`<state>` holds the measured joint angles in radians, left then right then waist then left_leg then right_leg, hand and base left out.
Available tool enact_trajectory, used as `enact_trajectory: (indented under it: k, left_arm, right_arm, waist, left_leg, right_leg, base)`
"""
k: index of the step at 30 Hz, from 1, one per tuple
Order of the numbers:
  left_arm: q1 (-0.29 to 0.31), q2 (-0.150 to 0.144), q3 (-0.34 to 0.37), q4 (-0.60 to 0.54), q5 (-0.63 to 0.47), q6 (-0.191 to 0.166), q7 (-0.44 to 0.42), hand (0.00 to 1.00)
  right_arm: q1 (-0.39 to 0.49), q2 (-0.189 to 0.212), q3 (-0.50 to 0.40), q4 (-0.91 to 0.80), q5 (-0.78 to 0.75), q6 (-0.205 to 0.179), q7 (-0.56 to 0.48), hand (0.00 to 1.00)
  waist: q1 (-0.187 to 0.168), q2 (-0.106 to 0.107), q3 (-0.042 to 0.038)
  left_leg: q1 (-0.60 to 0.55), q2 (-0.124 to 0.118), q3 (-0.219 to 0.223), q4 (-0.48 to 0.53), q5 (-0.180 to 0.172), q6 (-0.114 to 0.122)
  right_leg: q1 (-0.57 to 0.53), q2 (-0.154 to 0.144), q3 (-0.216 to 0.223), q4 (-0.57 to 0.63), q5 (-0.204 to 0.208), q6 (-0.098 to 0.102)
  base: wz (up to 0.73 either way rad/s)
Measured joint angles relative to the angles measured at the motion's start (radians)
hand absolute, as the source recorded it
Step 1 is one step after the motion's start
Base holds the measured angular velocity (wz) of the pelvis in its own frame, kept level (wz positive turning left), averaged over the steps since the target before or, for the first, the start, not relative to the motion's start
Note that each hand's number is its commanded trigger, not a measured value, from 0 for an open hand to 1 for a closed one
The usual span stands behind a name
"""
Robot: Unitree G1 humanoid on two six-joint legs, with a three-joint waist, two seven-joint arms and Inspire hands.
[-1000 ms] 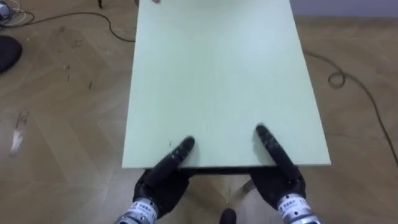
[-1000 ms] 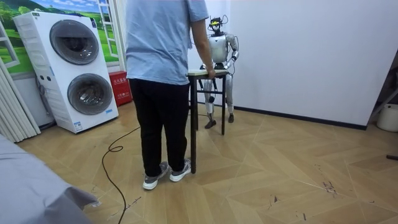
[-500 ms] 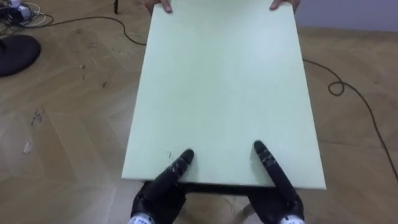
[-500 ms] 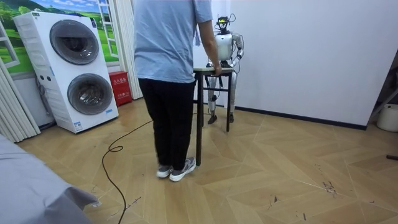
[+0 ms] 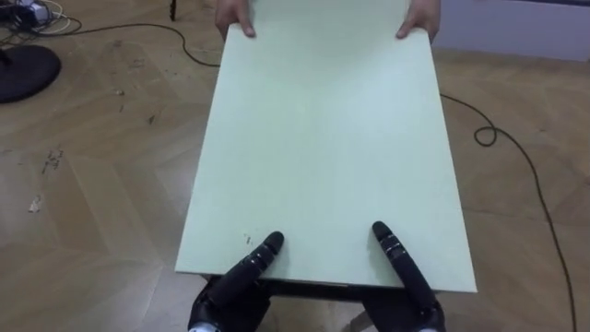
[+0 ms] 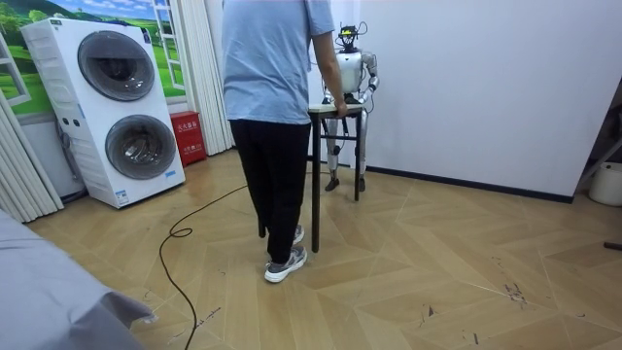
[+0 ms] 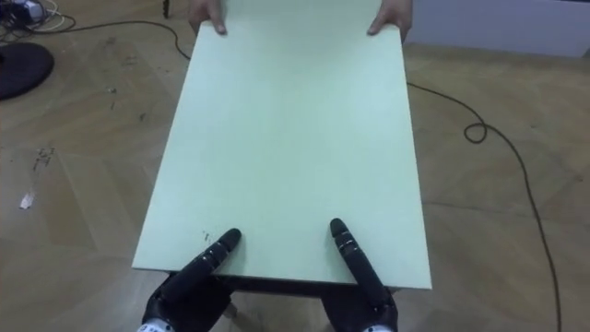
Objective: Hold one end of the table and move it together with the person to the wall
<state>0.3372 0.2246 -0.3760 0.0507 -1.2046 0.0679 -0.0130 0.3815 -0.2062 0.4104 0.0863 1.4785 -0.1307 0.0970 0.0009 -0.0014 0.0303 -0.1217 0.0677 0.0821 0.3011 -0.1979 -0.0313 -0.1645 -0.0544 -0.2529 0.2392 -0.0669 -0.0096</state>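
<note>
The table has a pale green top and dark legs, and it stretches away from me. My left hand and my right hand clamp its near edge, thumbs lying on top and the rest beneath. At the far end a person's hands hold the two far corners. In the room view the person stands at one end of the table, and I stand at the other end, close to the white wall.
A dark cable loops over the wooden floor right of the table. A black round base lies at far left. In the room view stacked washing machines and a floor cable are on the left.
The person has stepped toward me and the table has shifted toward the wall at the room view's right. The person's hands show more at the far corners. My grip is unchanged.
</note>
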Motion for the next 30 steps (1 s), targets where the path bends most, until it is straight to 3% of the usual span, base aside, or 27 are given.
enact_trajectory:
  k: [3, 14, 21, 23, 24, 26, 27, 28, 29, 30]
  left_arm:
    - [0.0, 0.006, 0.0, -0.003, 0.0, 0.0, -0.001, 1.0]
    - [0.0, 0.009, -0.004, -0.005, 0.035, 0.0, 0.001, 1.0]
    - [0.002, -0.012, -0.017, -0.005, 0.043, 0.0, 0.0, 1.0]
    - [-0.006, -0.013, -0.02, -0.003, 0.043, 0.001, 0.001, 1.0]
    - [-0.014, -0.015, -0.024, -0.003, 0.043, 0.003, 0.003, 1.0]
    - [-0.017, -0.02, -0.029, -0.003, 0.055, 0.003, 0.004, 1.0]
    - [-0.013, -0.027, -0.031, -0.001, 0.057, 0.003, 0.004, 1.0]
    - [0.004, -0.026, -0.03, -0.001, 0.052, 0.003, -0.004, 1.0]
    - [0.014, -0.022, -0.029, -0.001, 0.045, 0.003, -0.013, 1.0]
    - [0.026, -0.012, -0.029, -0.004, 0.037, 0.007, -0.029, 1.0]
  right_arm:
    - [0.003, 0.005, 0.005, 0.0, 0.007, -0.002, 0.003, 1.0]
    - [0.048, 0.019, 0.04, 0.0, 0.011, -0.07, 0.03, 1.0]
    - [0.099, 0.044, 0.034, 0.002, 0.025, -0.101, 0.083, 1.0]
    - [0.108, 0.046, 0.035, 0.002, 0.04, -0.105, 0.097, 1.0]
    - [0.118, 0.049, 0.037, 0.001, 0.046, -0.112, 0.108, 1.0]
    - [0.137, 0.056, 0.034, -0.001, 0.044, -0.127, 0.127, 1.0]
    - [0.143, 0.055, 0.03, 0.0, 0.044, -0.131, 0.138, 1.0]
    - [0.142, 0.05, 0.032, -0.001, 0.041, -0.123, 0.138, 1.0]
    - [0.138, 0.037, 0.032, -0.001, 0.038, -0.11, 0.137, 1.0]
    - [0.133, 0.01, 0.033, -0.005, 0.031, -0.088, 0.136, 1.0]
  waist:
    - [0.002, 0.001, -0.0005]
    - [0.004, 0.025, -0.0025]
    - [0.002, 0.028, -0.0016]
    - [-0.002, 0.03, -0.0009]
    - [-0.007, 0.028, -0.0014]
    - [-0.014, 0.029, -0.0026]
    - [-0.02, 0.029, -0.002]
    - [-0.019, 0.026, -0.0041]
    - [-0.016, 0.03, -0.0042]
    - [-0.026, 0.055, -0.0051]
  left_leg:
    - [-0.01, 0.007, -0.004, 0.0, 0.011, -0.003]
    - [-0.03, 0.006, -0.044, -0.012, 0.036, -0.013]
    - [-0.06, 0.0, -0.115, -0.044, 0.087, -0.026]
    - [-0.068, 0.001, -0.108, -0.067, 0.116, -0.029]
    - [-0.069, 0.002, -0.087, -0.098, 0.148, -0.029]
    - [-0.075, 0.012, 0.013, -0.128, 0.196, -0.021]
    - [-0.089, 0.018, 0.105, -0.069, 0.177, -0.003]
    - [-0.096, 0.033, 0.179, 0.06, 0.102, 0.016]
    - [-0.094, 0.043, 0.205, 0.109, 0.068, 0.014]
    - [-0.087, 0.062, 0.219, 0.114, 0.028, 0.009]
  right_leg:
    - [0.0, 0.004, -0.018, -0.003, 0.006, -0.009]
    - [0.006, -0.001, -0.069, -0.021, 0.01, -0.017]
    - [0.006, -0.017, -0.169, -0.02, -0.003, -0.035]
    - [0.006, -0.022, -0.206, -0.02, -0.015, -0.047]
    - [0.005, -0.028, -0.232, -0.02, -0.02, -0.052]
    - [0.007, -0.06, -0.312, -0.032, -0.026, -0.057]
    - [0.012, -0.094, -0.421, -0.035, -0.028, -0.058]
    - [0.032, -0.116, -0.484, -0.035, -0.03, -0.056]
    - [0.043, -0.12, -0.513, -0.035, -0.032, -0.052]
    - [0.062, -0.12, -0.577, -0.018, -0.04, -0.037]
  base:
    - [0.04]
    - [0.13]
    - [0.31]
    - [0.52]
    - [0.64]
    - [0.56]
    - [0.0]
    - [-0.26]
    - [-0.51]
    - [-0.03]
